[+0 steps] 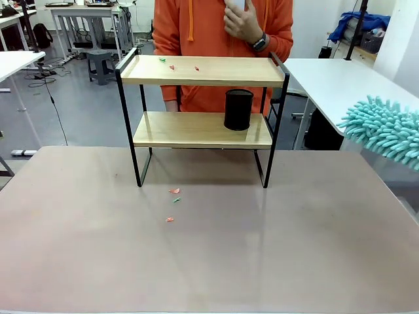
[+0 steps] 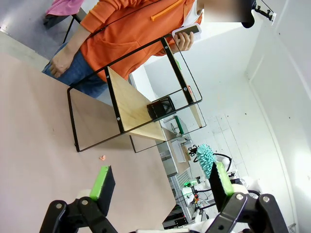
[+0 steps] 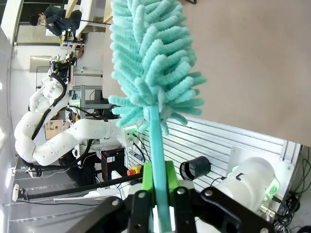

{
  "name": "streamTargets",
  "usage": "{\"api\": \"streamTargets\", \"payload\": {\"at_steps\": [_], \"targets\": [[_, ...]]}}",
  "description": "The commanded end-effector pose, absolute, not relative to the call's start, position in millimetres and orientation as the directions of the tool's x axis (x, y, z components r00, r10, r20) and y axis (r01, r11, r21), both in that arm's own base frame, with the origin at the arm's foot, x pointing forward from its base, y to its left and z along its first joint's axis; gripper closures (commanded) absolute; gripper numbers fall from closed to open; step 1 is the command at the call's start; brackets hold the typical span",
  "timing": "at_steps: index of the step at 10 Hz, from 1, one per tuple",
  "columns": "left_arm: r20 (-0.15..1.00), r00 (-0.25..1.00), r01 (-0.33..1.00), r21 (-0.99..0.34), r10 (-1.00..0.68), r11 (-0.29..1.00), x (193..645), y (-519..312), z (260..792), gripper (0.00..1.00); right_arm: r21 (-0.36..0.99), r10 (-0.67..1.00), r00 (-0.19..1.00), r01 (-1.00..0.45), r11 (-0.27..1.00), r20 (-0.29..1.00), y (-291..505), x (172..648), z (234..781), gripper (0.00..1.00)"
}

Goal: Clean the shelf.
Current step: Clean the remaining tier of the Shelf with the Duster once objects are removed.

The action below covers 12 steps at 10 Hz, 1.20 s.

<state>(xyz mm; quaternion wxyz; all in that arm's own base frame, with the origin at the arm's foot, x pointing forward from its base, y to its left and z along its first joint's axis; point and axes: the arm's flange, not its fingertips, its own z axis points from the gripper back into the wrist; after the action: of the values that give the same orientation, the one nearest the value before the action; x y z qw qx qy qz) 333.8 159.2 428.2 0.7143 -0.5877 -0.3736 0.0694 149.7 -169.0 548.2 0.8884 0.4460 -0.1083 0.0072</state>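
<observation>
Clenching the duster [image 3: 150, 63] by its thin stiff handle, right pincer [image 3: 158, 187] is gripping firm; left pincer [image 2: 160, 178] is hanging released. Shelf [image 1: 203, 70] is looking light, tippy; black frame is offering best hold.

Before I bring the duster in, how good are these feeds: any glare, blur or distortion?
Front view: even light and sharp; the table has a soft sheen but no hard glare, and the frame edge crops the duster. Left wrist view: rolled, with the bright background right of the shelf washed out. Right wrist view: sideways, the duster crisp in the shut right hand.
</observation>
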Motion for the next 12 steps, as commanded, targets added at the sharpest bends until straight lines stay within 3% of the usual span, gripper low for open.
{"api": "streamTargets", "payload": {"at_steps": [1,2,3,4,5,6,8,12], "targets": [[0.470,0.705,0.363,-0.882,0.531,0.299,333,158,429,0.00,0.791,-0.076,0.971,-0.137,0.596,0.225,-170,149,550,0.86],[0.470,0.705,0.363,-0.882,0.531,0.299,333,158,429,0.00,0.791,-0.084,0.976,-0.109,0.602,0.199,-169,150,548,0.81],[0.470,0.705,0.363,-0.882,0.531,0.299,333,158,429,0.00,0.791,-0.084,0.976,-0.109,0.602,0.199,-169,150,548,0.86],[0.470,0.705,0.363,-0.882,0.531,0.299,333,158,429,0.00,0.791,-0.084,0.977,-0.107,0.602,0.197,-169,150,548,0.81],[0.470,0.705,0.363,-0.882,0.531,0.299,333,158,429,0.00,0.792,-0.128,0.949,-0.161,0.589,0.288,-165,151,594,0.86],[0.470,0.705,0.363,-0.882,0.531,0.299,333,158,429,0.00,0.759,-0.170,0.894,-0.236,0.607,0.414,-154,153,640,0.86],[0.470,0.705,0.363,-0.882,0.531,0.299,333,158,429,0.00,0.710,-0.138,0.826,-0.370,0.599,0.547,-123,155,699,0.86],[0.470,0.705,0.363,-0.882,0.531,0.299,333,158,429,0.00,0.748,-0.124,0.849,-0.372,0.550,0.513,-90,161,719,0.86]]}}
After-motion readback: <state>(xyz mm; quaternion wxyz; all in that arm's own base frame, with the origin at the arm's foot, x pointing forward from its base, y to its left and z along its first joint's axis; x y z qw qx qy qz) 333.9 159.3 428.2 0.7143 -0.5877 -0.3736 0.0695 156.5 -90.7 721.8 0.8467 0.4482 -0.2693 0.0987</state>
